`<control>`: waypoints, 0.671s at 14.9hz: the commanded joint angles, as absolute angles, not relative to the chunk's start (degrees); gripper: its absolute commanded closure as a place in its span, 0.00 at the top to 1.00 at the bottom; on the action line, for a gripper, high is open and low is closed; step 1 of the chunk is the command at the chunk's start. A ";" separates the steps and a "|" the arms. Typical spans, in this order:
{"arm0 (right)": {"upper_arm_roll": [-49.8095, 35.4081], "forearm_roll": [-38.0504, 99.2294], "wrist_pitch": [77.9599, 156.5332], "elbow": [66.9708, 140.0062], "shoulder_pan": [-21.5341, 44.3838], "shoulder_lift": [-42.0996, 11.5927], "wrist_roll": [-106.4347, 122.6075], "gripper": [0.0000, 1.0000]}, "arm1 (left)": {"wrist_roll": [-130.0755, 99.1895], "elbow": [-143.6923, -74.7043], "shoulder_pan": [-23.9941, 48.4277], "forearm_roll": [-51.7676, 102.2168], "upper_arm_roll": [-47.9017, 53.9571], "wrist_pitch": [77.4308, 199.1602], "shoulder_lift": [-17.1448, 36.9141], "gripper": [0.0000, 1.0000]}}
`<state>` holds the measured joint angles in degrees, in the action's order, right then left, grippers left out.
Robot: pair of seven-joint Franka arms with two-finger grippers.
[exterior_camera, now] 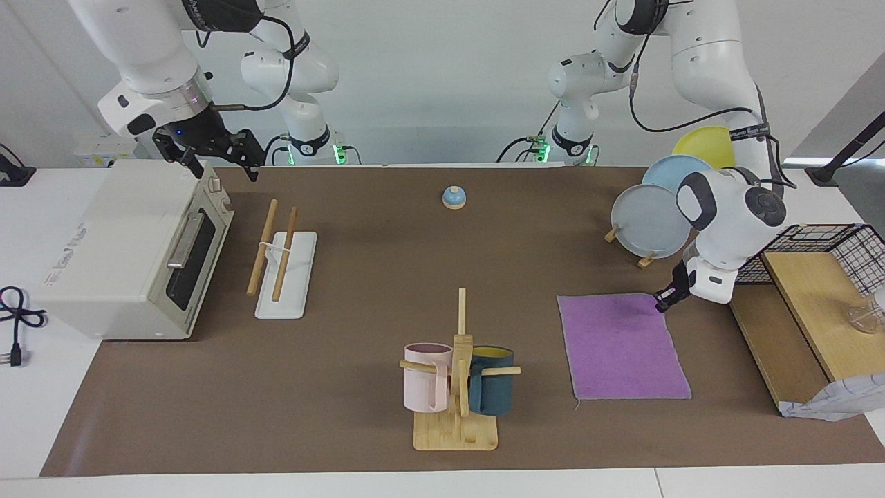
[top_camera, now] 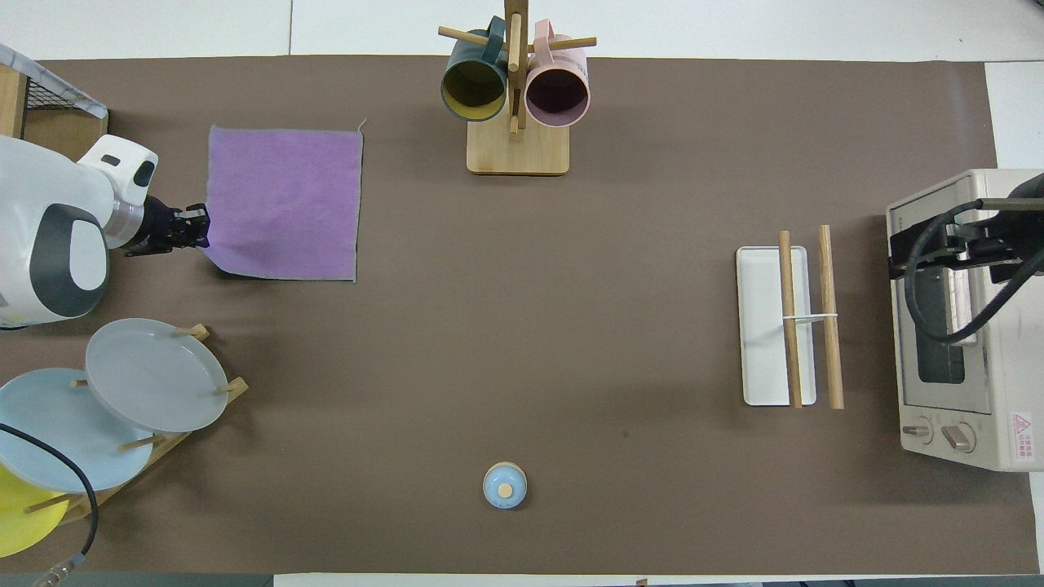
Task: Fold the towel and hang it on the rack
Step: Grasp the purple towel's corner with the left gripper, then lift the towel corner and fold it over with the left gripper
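Note:
The purple towel lies spread flat on the brown mat at the left arm's end of the table. My left gripper is shut on the towel corner nearest the robots and holds it slightly off the mat; in the overhead view that corner of the towel is drawn up toward the gripper. The rack, two wooden rods on a white base, stands beside the oven at the right arm's end. My right gripper hangs open over the oven's top corner, holding nothing.
A toaster oven sits at the right arm's end. A mug tree with two mugs stands mid-table, farther from the robots. A plate stand and a wire basket on a wooden shelf flank the towel. A small blue bell sits near the robots.

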<state>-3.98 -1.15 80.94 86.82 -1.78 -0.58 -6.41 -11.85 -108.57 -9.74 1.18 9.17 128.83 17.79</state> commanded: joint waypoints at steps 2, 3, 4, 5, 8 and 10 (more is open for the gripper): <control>-4.31 -0.09 81.04 87.80 -2.72 0.35 -5.62 1.00 | -6.60 -106.53 -1.17 -3.48 8.96 123.14 13.01 0.00; -4.31 -0.09 81.04 87.80 -2.72 0.35 -5.71 1.00 | -6.42 -106.18 3.12 -9.52 9.05 123.31 13.01 0.00; -4.31 -0.09 81.04 87.80 -2.72 0.35 -5.71 1.00 | -6.50 -106.69 7.69 -14.45 9.14 123.92 12.92 0.00; -4.31 -0.09 81.04 87.80 -2.72 0.35 -5.63 1.00 | -6.76 -106.96 11.56 -16.85 9.14 124.01 13.01 0.00; -4.31 -0.09 81.04 87.80 -2.72 0.35 -5.62 1.00 | -9.73 -108.62 19.49 -21.96 9.05 124.62 16.59 0.00; -4.31 -0.09 81.04 87.80 -2.72 0.35 -5.71 1.00 | -16.32 -109.95 21.18 -22.06 9.14 128.13 18.36 0.00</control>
